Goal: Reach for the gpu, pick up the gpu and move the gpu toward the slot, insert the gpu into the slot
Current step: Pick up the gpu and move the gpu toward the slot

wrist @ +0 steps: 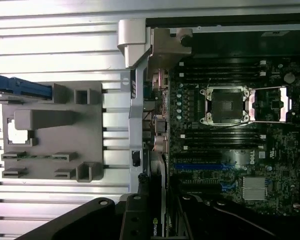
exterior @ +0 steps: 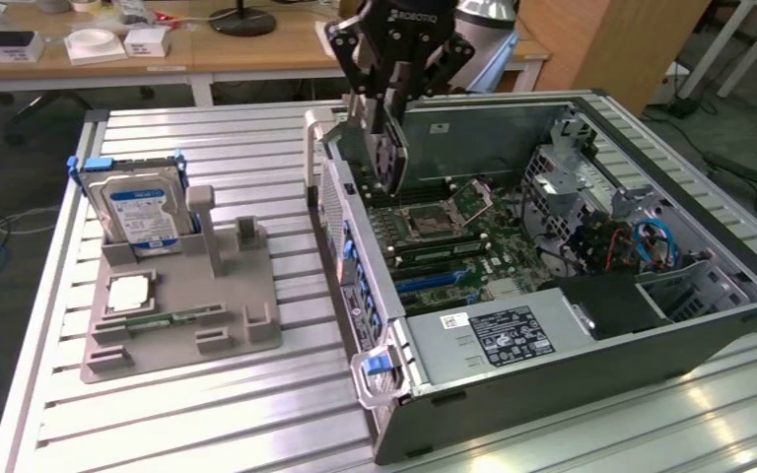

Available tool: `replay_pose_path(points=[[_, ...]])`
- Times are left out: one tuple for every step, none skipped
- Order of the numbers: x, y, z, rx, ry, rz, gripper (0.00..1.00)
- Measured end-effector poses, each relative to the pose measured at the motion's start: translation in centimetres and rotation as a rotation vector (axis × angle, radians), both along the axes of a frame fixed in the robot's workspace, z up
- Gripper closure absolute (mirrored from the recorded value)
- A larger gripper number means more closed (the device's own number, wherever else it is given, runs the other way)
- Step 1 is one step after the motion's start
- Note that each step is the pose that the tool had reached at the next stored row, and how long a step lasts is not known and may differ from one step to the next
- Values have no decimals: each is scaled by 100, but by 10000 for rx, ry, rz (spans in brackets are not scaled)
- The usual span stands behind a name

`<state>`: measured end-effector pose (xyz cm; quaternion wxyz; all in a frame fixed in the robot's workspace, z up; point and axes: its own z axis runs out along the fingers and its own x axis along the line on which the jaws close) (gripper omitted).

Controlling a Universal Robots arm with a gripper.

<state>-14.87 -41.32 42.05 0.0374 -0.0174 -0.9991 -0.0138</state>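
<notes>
Item 1: gripper (exterior: 381, 116) (wrist: 160, 216). Your jaws are narrow, clamped on the gpu; in wrist view the fingers (wrist: 135, 215) sit either side of the card.
Item 2: gpu (exterior: 389, 158) (wrist: 159, 185). Held upright, edge down, above the open case (exterior: 694, 325) by its rear wall. Edge-on sliver in wrist view. Its lower edge doesn't touch the board.
Item 3: board (exterior: 484, 246) (wrist: 285, 150). Flat in case bottom, w/ CPU socket (exterior: 428, 222) (wrist: 225, 105) just beside the gpu and blue slots (exterior: 432, 281) (wrist: 197, 166) nearer the PSU (exterior: 504, 335).
Item 4: holder (exterior: 181, 315) (wrist: 55, 135). Grey, on table (exterior: 247, 414), well apart from the case on the exterior view's left.
Item 5: drive (exterior: 139, 212). Blue label, upright in holder's back slot.
Item 6: memory stick (exterior: 174, 317). Flat in holder, near a pale square chip (exterior: 129, 293).
</notes>
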Motion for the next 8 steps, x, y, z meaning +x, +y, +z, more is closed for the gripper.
replay_pose_path(points=[[48, 0, 0, -1, 1, -1, 74], [90, 0, 0, -1, 2, -1, 74], [134, 0, -1, -1, 2, 0, 74], [178, 0, -3, -1, 2, -1, 74], [219, 1, -5, 0, 1, -1, 74], [258, 0, -6, 0, 0, -1, 74], [296, 0, -7, 0, -1, 0, 74], [333, 0, -8, 0, -3, -2, 74]])
